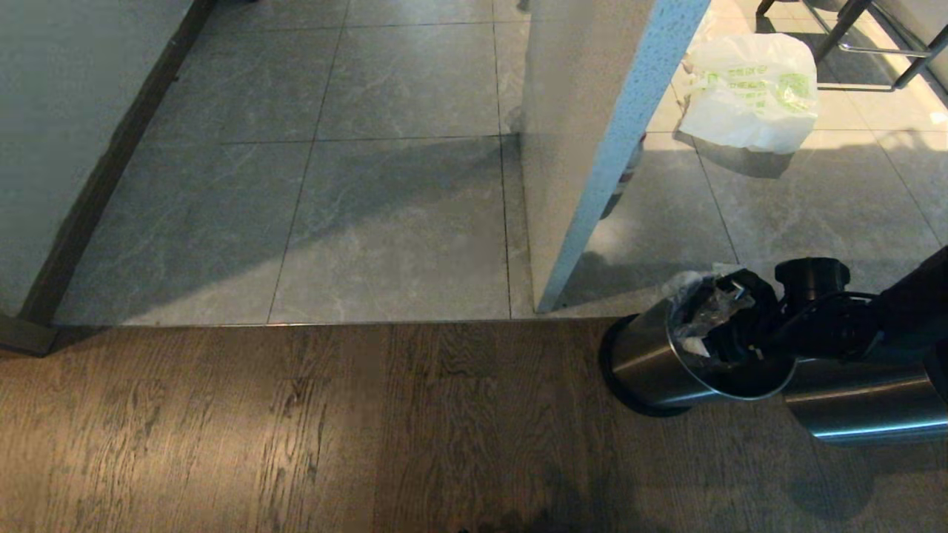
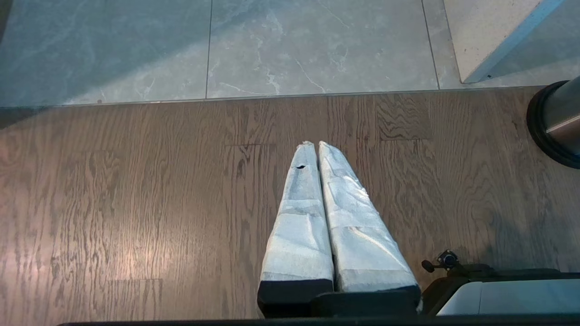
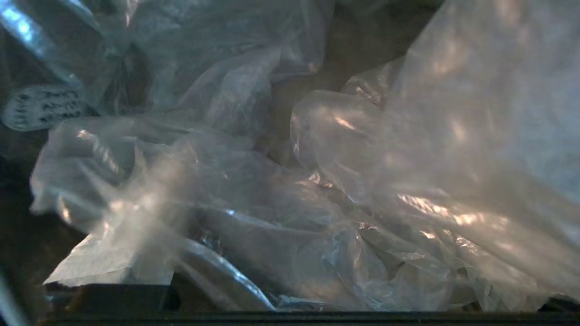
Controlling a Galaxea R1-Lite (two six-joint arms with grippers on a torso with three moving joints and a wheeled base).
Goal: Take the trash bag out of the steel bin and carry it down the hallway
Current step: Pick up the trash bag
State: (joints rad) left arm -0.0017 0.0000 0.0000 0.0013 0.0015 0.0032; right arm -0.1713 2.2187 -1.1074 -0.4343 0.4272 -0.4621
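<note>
Right gripper (image 1: 729, 311) is down in the mouth of the steel bin (image 1: 652, 363), jaws spread as wide as they go and, as far as I can judge, closed on nothing yet. From the right wrist view it's all trash bag (image 3: 290, 181), clear crinkled film bunched right against the camera, with one pale finger (image 3: 108, 267) poking out under the folds. The bag sits inside the bin, a tuft of it puffed up over the steel rim on the side nearest the pillar (image 1: 592, 148).

Left gripper (image 2: 317, 149) hangs parked over the wood floor (image 2: 136, 203) off to the bin's side, its two white-wrapped fingers pressed together, carrying nothing.

Where does that leave us? Early days, I'd say: the reach into the bin is made, but the grab, the lift out and the whole trip down the hallway (image 1: 370, 148) beyond the bin are still to come.

Hard to read: the gripper's tips are buried in plastic, though film plainly lies between them. The bin's inside is dark, and the arm covers much of its opening. An opaque white bag (image 1: 752, 92) lies well past the bin, untouched.
</note>
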